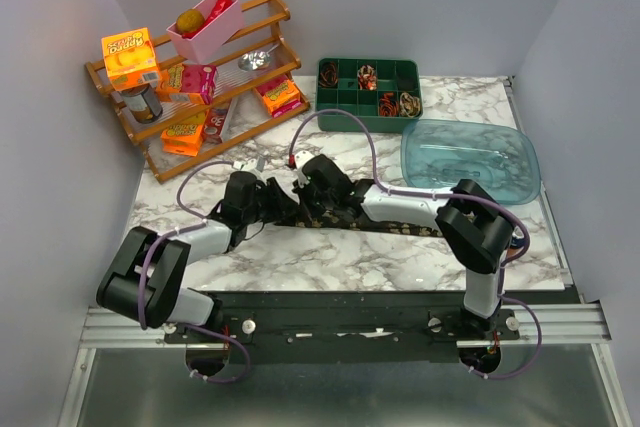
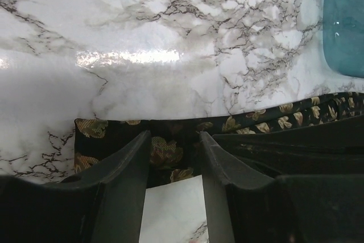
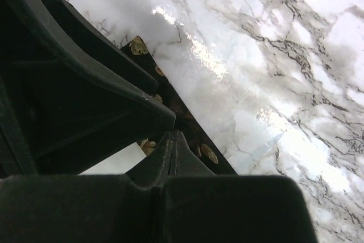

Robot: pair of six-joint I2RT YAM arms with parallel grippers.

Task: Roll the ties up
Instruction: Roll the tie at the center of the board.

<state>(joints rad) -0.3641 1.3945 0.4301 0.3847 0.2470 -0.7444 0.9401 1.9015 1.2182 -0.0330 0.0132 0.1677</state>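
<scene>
Left tool (image 2: 174, 140) fingers apart, straddling the tie (image 2: 256, 123) end on tabletop (image 2: 170, 27); right tool (image 3: 173, 140) together, pinching tie.

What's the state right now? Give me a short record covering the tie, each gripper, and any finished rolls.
tie: dark with a gold pattern, lying flat on the marble table, no coil visible
left gripper: open, straddling the tie near its end
right gripper: shut, tip over the tie close beside the left gripper; cannot tell whether it pinches fabric
rolled ties: coils in compartments of the green tray at the back
rolling: not yet begun on this tie
</scene>
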